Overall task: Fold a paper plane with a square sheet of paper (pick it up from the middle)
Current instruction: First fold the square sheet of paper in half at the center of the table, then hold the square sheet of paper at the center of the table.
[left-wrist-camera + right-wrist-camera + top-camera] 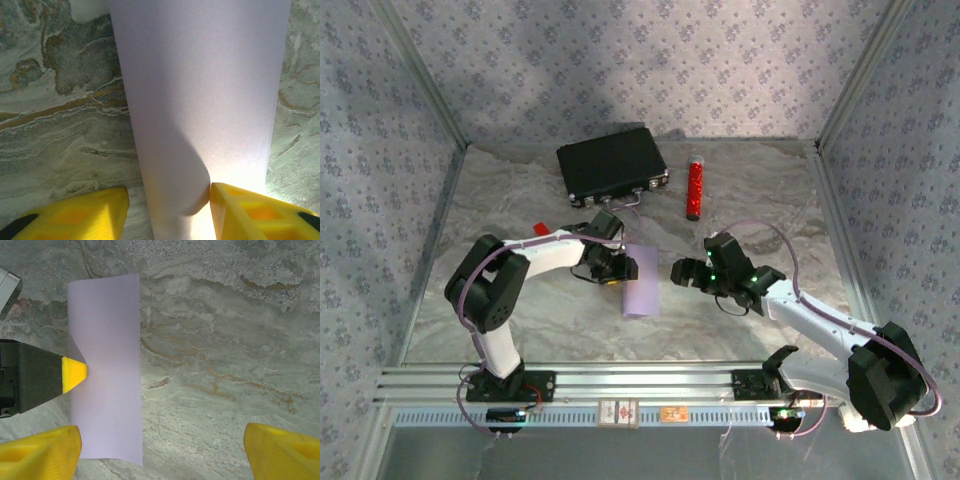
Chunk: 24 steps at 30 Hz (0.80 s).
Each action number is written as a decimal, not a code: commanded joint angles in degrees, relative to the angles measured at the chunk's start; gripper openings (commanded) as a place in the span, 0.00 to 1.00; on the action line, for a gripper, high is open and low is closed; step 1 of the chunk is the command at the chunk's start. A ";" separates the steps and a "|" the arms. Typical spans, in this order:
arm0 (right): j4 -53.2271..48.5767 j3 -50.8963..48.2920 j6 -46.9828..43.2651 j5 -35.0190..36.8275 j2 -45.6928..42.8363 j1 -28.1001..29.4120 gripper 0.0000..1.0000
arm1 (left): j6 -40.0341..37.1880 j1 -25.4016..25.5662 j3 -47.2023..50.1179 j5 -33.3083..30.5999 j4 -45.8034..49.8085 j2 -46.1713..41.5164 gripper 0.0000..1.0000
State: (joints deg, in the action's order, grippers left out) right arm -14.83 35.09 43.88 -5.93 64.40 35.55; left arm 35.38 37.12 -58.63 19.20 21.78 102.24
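Yellow fingertips (pixel 100 212) of the left gripper (pixel 169 194) stand half apart astride the left edge of the square sheet of paper (pixel 200 100), one touching it, the other just clear; whether they actually grip it I cannot tell. That lilac sheet, a narrow rectangle, lies on the marbled table (pixel 225 340). To its right the right gripper (pixel 162 432) hovers, jaws wide and empty. Beyond the sheet sits a black case (pixel 612 165).
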 commanded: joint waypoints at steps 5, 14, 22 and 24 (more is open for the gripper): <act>-1.13 1.07 -0.94 1.27 -0.25 0.26 0.86 | -1.19 0.58 0.54 -4.89 3.26 4.55 0.49; -1.41 0.99 -0.67 1.80 -0.16 0.29 0.87 | -2.15 1.37 -1.73 -7.97 6.36 6.28 0.50; -1.77 0.79 -0.61 1.95 -0.07 0.20 0.88 | -1.98 1.50 -2.45 -8.14 6.45 7.01 0.50; -1.74 0.94 -0.70 1.89 -0.07 0.18 0.88 | -1.80 1.49 -2.35 -8.13 6.17 6.99 0.50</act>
State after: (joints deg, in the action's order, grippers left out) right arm -14.90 35.09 43.90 -5.28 64.40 35.57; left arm 34.50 38.37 -62.85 15.99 27.05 104.68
